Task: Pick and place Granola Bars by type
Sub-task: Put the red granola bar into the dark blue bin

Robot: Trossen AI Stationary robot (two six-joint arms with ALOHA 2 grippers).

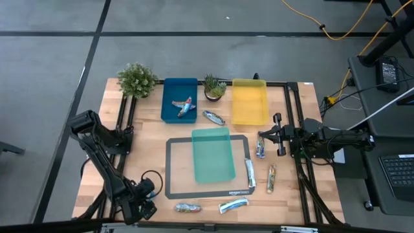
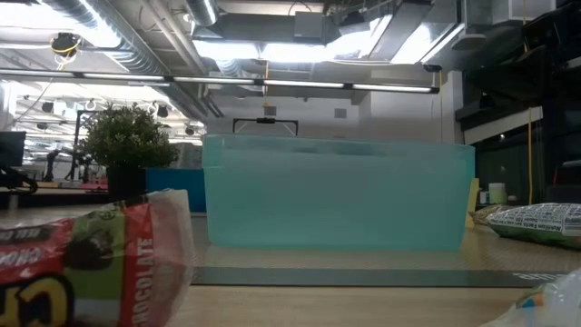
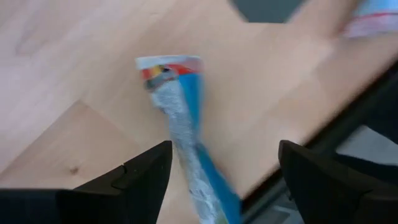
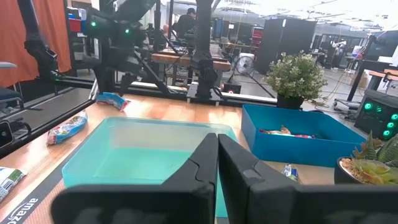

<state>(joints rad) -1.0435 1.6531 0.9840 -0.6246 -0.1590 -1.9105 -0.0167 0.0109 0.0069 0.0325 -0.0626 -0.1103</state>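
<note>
Several granola bars lie flat on the wooden table. A blue-orange bar (image 1: pixel 187 208) (image 3: pixel 180 118) rests near the table's near edge. My left gripper (image 1: pixel 150 206) (image 3: pixel 224 180) is open just to its left, with one finger on either side of the bar's near end and not touching it. More bars lie at the mat's near edge (image 1: pixel 233 206), along its right side (image 1: pixel 250 173), (image 1: pixel 271 178), (image 1: pixel 260 149), and between the trays (image 1: pixel 213 117). A pair of bars lies in the blue tray (image 1: pixel 183 107) (image 4: pixel 283 131). My right gripper (image 1: pixel 263 137) (image 4: pixel 217 155) is shut, empty, right of the teal tray.
The teal tray (image 1: pixel 213 169) (image 2: pixel 336 195) sits on a dark mat (image 1: pixel 174 168). The blue tray (image 1: pixel 169 97) and yellow tray (image 1: pixel 249 100) stand at the far side. Two potted plants (image 1: pixel 137 79), (image 1: pixel 214 87) flank the blue tray. A bar (image 2: pixel 91 263) looms close in the low view.
</note>
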